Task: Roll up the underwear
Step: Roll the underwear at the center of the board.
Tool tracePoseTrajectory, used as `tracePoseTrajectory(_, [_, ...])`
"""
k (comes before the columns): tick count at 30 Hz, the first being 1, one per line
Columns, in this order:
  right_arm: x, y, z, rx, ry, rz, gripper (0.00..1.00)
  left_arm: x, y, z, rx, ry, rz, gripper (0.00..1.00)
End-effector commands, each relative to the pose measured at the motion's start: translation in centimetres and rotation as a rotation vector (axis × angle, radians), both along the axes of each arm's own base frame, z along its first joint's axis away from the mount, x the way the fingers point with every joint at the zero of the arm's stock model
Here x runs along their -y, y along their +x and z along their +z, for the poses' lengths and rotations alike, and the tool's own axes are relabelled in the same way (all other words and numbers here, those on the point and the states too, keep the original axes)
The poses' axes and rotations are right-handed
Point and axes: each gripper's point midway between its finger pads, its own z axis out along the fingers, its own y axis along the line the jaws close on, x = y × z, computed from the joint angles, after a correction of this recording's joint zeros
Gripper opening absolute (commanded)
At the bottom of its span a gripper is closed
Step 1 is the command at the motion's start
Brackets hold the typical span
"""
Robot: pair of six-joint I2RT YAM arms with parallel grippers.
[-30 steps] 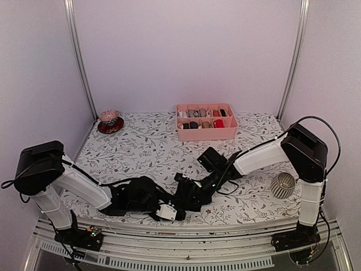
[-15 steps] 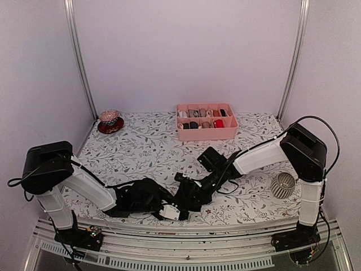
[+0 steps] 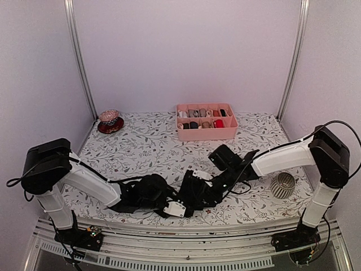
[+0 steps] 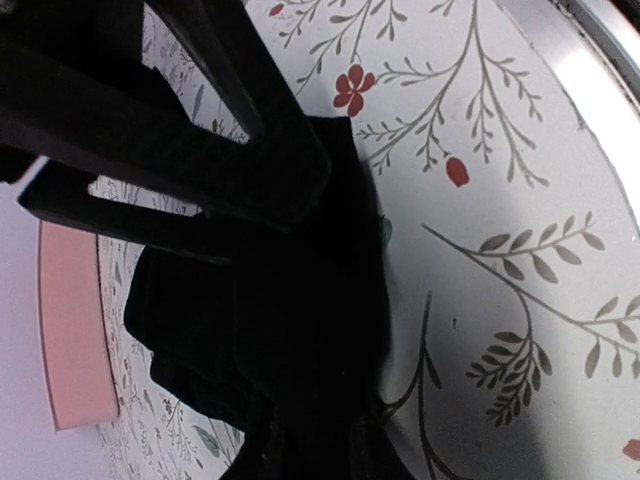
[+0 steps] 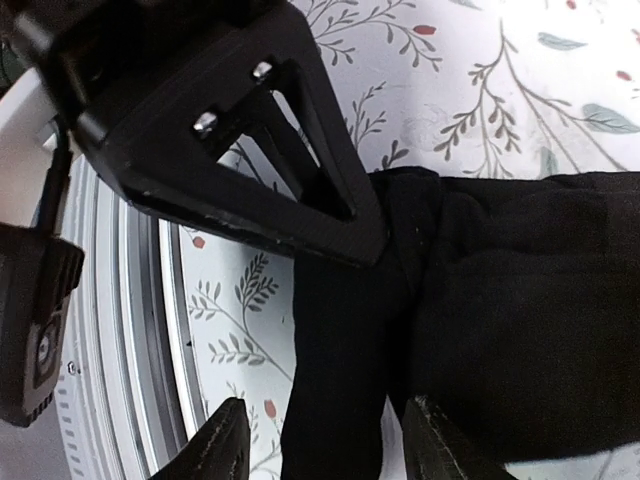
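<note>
Right gripper [image 5: 325,445]: jaws wide apart at the bottom edge of its wrist view. One tip is over the bare table [image 5: 480,90] and the other over the black underwear [image 5: 500,300]. A fold of the fabric lies between the tips and nothing is clamped
Left gripper [image 4: 300,205]: jaws drawn close together at the bottom edge of its wrist view, nipping the edge of the same black fabric. One of its black fingers, two screws showing, fills the upper left of the right wrist view, its tip touching the fold
Underwear: bunched in the lower middle of the overhead frame, between the two grippers and near the table's front edge. In the right wrist view it runs from the centre to the right edge; the waistband cannot be made out
Arms: both reach inward and low, meeting at the lower middle of the overhead frame
Table: white covering printed with grey leaf sprigs and small red flowers, with a metal rail [image 5: 120,330] along its near edge
Pink tray [image 3: 206,134]: upper middle of the overhead frame, well apart from the grippers, with small rolled bundles in its compartments
Red dish [image 3: 101,127]: upper left of the overhead frame, with a patterned ball [image 3: 109,117] resting on it
White ribbed object [image 3: 282,184]: right side of the overhead frame, just beside the right arm
</note>
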Motion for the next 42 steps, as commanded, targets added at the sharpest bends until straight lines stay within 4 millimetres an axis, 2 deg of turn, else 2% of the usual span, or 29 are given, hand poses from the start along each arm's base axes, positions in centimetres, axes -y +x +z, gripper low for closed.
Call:
tracePoseTrajectory(1, [1.6,2.4,3.4,0.205,0.01,-0.102,0.63,-2.7,-1.6,-4.2,-0.179,0.196,0.02,0.17])
tracePoseTrajectory(5, [3.1,4.5,6.0,0.362,0.014,-0.215,0.68,-2.5,-1.2,-3.9,-0.301,0.223,0.052,0.17])
tracePoseTrajectory(9, [5.6,7.2,8.9,0.538,-0.007,-0.387,0.7,-2.6,-1.4,-3.4,-0.402,0.237,0.068,0.17])
tracePoseTrajectory(12, [7.5,8.3,11.6,0.645,0.023,-0.508,0.73,-2.7,-1.2,-3.2,-0.47,0.245,0.084,0.17])
tracePoseTrajectory(16, [8.3,7.5,15.5,0.773,0.114,-0.569,0.76,-2.9,-0.8,-3.3,-0.551,0.259,0.11,0.18])
tracePoseTrajectory(20, [7.4,5.3,17.3,0.873,0.17,-0.519,0.78,-3.2,-0.6,-3.9,-0.63,0.284,0.133,0.18])
tracePoseTrajectory(23, [6.1,3.8,17.2,0.913,0.182,-0.456,0.79,-3.1,-0.5,-3.7,-0.696,0.282,0.131,0.18])
tracePoseTrajectory(30, [2.5,0.7,15.2,1.015,0.156,-0.287,0.79,-3.2,-0.3,-3.6,-0.8,0.287,0.14,0.18])
tracePoseTrajectory(32, [1.5,-0.7,14.9,1.045,0.166,-0.234,0.79,-3.4,-0.6,-4.5,-0.844,0.311,0.149,0.18])
tracePoseTrajectory(36, [-0.1,-2.9,14.0,1.08,0.174,-0.129,0.79,-3.4,-0.4,-4.5,-0.898,0.311,0.161,0.18])
tracePoseTrajectory(42, [-1.9,-4.5,11.6,1.104,0.131,-0.015,0.78,-3.4,-0.8,-4.5,-0.989,0.323,0.16,0.19])
